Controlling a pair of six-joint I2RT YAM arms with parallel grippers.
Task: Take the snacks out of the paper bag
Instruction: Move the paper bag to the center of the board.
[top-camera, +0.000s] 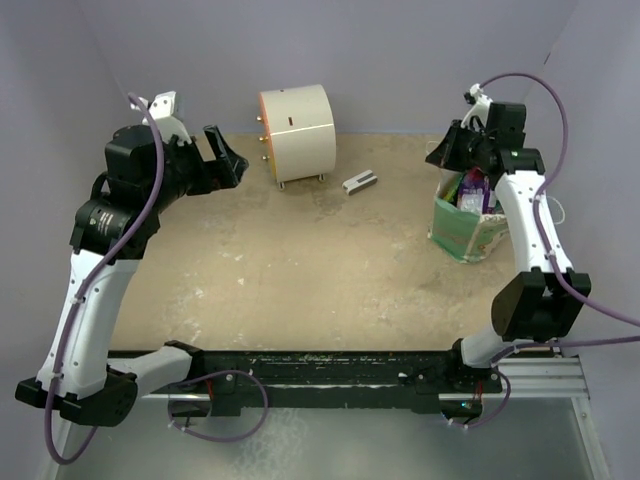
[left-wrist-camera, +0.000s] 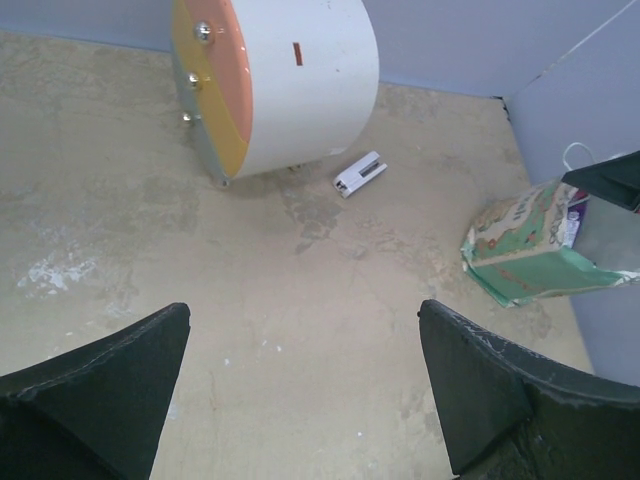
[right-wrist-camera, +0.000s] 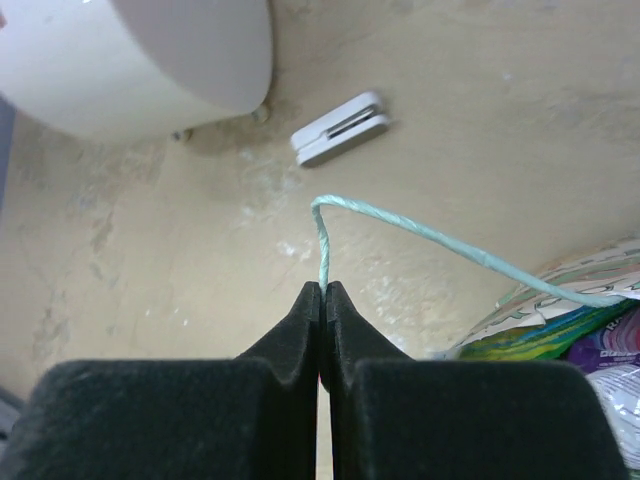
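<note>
The mint-green paper bag (top-camera: 466, 232) stands upright at the right side of the table, its top open. Purple and green snacks (top-camera: 472, 192) poke out of it. My right gripper (top-camera: 447, 152) hangs just above the bag's far left corner. In the right wrist view that gripper (right-wrist-camera: 323, 290) is shut on the bag's thin pale cord handle (right-wrist-camera: 420, 232), which arcs back to the bag's rim (right-wrist-camera: 560, 305), where snacks (right-wrist-camera: 600, 350) show inside. My left gripper (top-camera: 228, 158) is high at the far left, open and empty (left-wrist-camera: 303, 385), with the bag (left-wrist-camera: 525, 255) far off to its right.
A white cylinder with an orange end (top-camera: 297, 132) lies on its side at the back centre. A small grey-white block (top-camera: 359, 182) lies between it and the bag. Purple walls close the table's back and sides.
</note>
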